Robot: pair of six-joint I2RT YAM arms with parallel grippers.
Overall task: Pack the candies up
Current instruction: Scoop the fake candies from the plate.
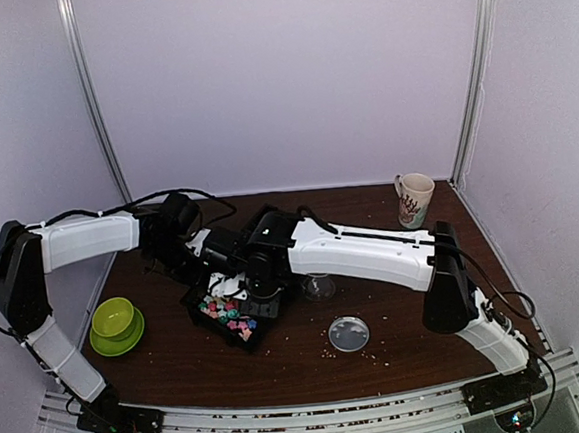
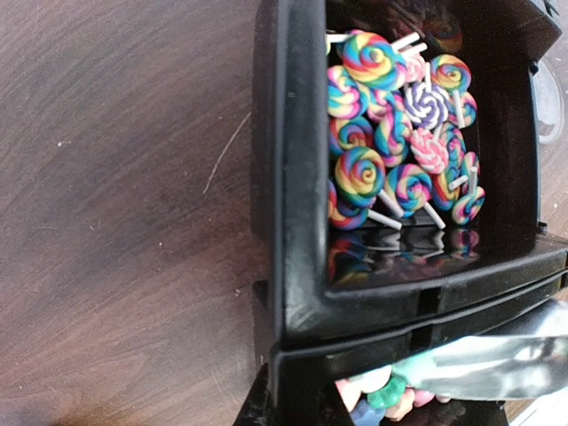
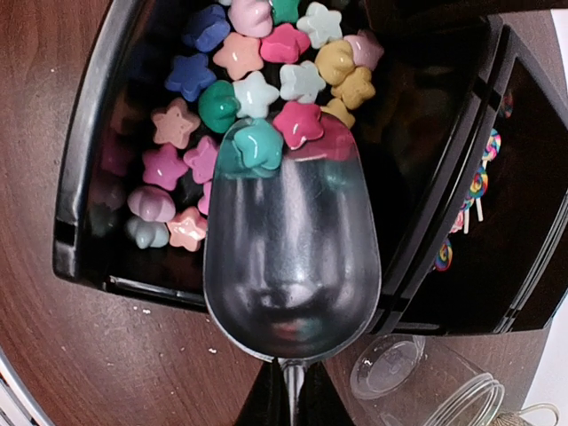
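Jaws of the right gripper [image 3: 290, 399] clamp the metal scoop [image 3: 293, 257], its bowl aimed lengthwise into the star candies [image 3: 257, 80] piled dead ahead in the black tray [image 3: 75, 177], one teal star [image 3: 257, 146] on the lip. Left gripper [image 1: 217, 254]: can't tell.

Soft, even light filled the overhead view: the pale walls [image 1: 279, 77] glowed, the dark surface [image 1: 181, 370] stayed dim, and detail was coarse. From the left wrist the lollipops [image 2: 390, 133] were crisp and mirrored in the glossy black tray [image 2: 293, 177]; the scoop [image 2: 497, 364] at the bottom edge was blurred. From the right wrist the scoop carried smeared reflections, the star candies [image 3: 242, 55] showed small glints, and the edges bowed.
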